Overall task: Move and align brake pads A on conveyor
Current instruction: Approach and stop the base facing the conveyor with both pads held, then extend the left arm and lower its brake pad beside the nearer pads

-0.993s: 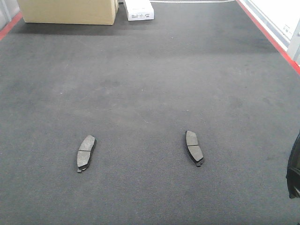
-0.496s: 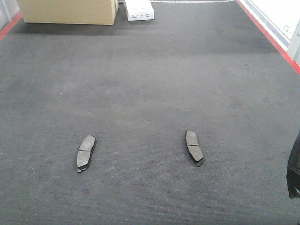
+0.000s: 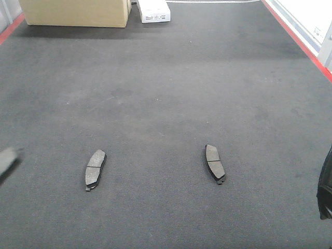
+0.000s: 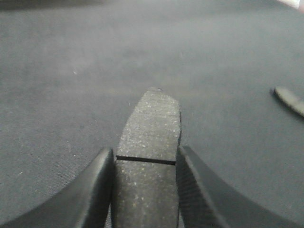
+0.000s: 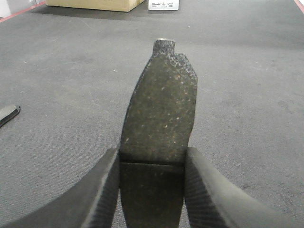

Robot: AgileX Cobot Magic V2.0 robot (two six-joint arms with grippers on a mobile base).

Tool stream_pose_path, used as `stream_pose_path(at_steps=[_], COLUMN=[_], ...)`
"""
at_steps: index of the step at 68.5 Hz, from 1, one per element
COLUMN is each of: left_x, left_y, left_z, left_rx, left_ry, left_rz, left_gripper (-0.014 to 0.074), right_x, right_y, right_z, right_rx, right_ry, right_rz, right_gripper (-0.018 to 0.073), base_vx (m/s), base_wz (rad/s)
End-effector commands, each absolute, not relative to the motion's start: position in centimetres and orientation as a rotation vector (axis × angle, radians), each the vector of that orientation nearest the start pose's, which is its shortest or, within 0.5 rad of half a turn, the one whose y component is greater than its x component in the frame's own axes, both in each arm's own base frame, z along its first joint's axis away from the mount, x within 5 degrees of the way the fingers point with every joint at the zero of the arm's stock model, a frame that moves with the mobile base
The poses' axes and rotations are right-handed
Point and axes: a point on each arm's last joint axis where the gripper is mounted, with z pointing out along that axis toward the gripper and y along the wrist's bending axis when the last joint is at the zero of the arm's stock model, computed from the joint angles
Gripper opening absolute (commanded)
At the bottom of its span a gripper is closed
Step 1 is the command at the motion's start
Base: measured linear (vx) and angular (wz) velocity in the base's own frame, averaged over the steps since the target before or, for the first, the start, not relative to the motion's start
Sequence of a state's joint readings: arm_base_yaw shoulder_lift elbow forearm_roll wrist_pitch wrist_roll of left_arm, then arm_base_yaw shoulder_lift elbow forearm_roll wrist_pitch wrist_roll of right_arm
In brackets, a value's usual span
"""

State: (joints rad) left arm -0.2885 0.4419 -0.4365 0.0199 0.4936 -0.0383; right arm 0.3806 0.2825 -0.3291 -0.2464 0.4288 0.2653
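Observation:
Two brake pads A lie flat on the dark grey conveyor [image 3: 166, 93], one at the near left [image 3: 95, 169] and one at the near right [image 3: 215, 163], both lengthwise and slightly angled. In the left wrist view my left gripper [image 4: 145, 153] is shut on a third pad [image 4: 151, 128], held well above the belt, with another pad [image 4: 289, 100] lying off to its right. My right gripper [image 5: 152, 152] is shut on a fourth pad [image 5: 162, 104] that sticks forward over the belt. A blurred grey shape [image 3: 8, 160] shows at the left edge of the front view.
A cardboard box [image 3: 77, 11] and a small white box [image 3: 153, 11] stand at the belt's far end. Red frame edges [image 3: 296, 37] run along the right and far left sides. A dark part of the right arm [image 3: 326, 189] sits at the right edge.
A blurred grey shape has come into the front view at the left edge. The two lying pads and the right arm have not moved.

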Motion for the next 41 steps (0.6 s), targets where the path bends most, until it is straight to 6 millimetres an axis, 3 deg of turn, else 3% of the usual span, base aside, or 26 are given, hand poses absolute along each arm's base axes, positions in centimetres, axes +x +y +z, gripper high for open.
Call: stream_pose_path(at_steps=[1,17,41], left_x=[11.4,16.8,20.9], left_y=[-3.6,-6.0,-12.0], left_z=[30.8,30.8,29.7], left_rx=[0.329,0.494,0.786], left_ry=[1.878,1.977,2.024], left_rz=[-0.182,-0.194,-0.310], left_gripper=[0.0103,0.0104,0.0104], right_x=[7.2,7.2,7.2], right_y=[2.0,2.0,2.0], right_z=[28.7,28.7,28.7], right_rx=[-0.258,-0.258,-0.258], right_ry=[1.722,1.722,1.722], right_rz=[0.212,0.212,0.212], right_gripper=[0.0043,0.0043,0.0043], base_vx=[0.00,0.00,0.00], base_wz=[0.00,0.00,0.00])
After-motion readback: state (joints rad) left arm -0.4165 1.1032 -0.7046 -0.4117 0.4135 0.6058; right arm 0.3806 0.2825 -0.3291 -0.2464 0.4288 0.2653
